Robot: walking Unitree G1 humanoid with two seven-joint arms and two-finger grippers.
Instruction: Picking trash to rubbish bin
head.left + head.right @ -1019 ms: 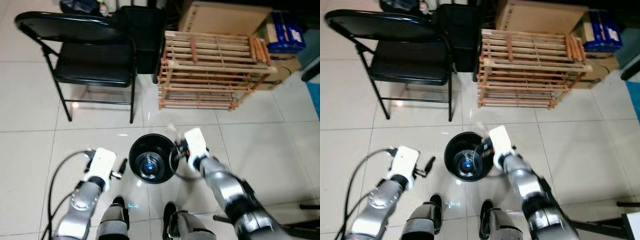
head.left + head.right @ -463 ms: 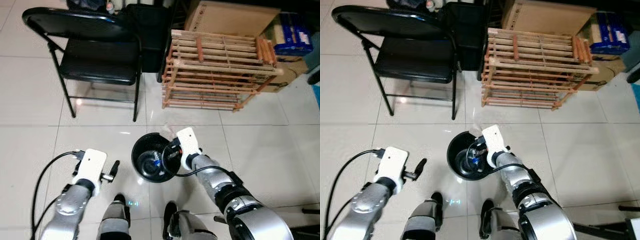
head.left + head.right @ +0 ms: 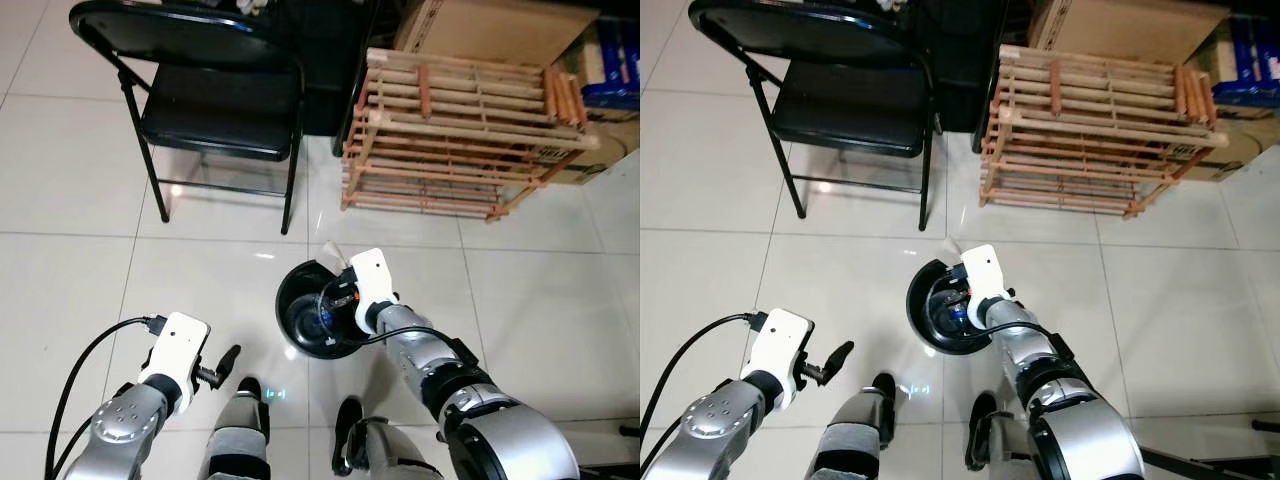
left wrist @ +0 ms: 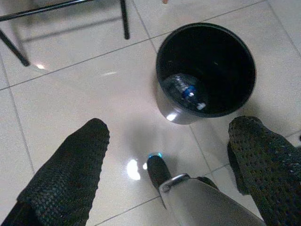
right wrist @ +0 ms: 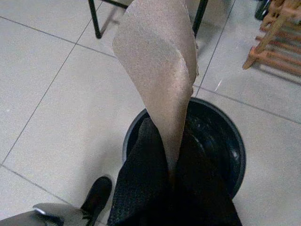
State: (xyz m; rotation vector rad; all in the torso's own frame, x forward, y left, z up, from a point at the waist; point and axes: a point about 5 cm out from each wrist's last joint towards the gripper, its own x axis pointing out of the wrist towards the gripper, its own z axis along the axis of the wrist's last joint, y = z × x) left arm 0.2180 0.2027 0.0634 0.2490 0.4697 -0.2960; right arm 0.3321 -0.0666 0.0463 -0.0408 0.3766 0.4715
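Two end effectors show above the pale tiled floor (image 3: 80, 280): the right end effector (image 5: 169, 181) hangs over the open mouth of the round black rubbish bin (image 3: 322, 312), its two black fingers pressed together on the lower end of a curled strip of brown paper trash (image 5: 162, 75), which rises up out of the pinch and stands above the bin's rim on the side nearer the chair. Inside the bin, at the bottom, lies a clear plastic bottle (image 4: 188, 92) with a blue band. The left end effector (image 4: 164, 174) hovers low over the floor just beside the bin on the robot's left, apart from it, its fingers spread wide and holding nothing, and a black cable (image 3: 85, 365) loops off that arm. Beyond the bin stands a black folding chair (image 3: 215, 100), and beside it a wooden slatted rack (image 3: 465, 135) with cardboard boxes (image 3: 490, 25) behind
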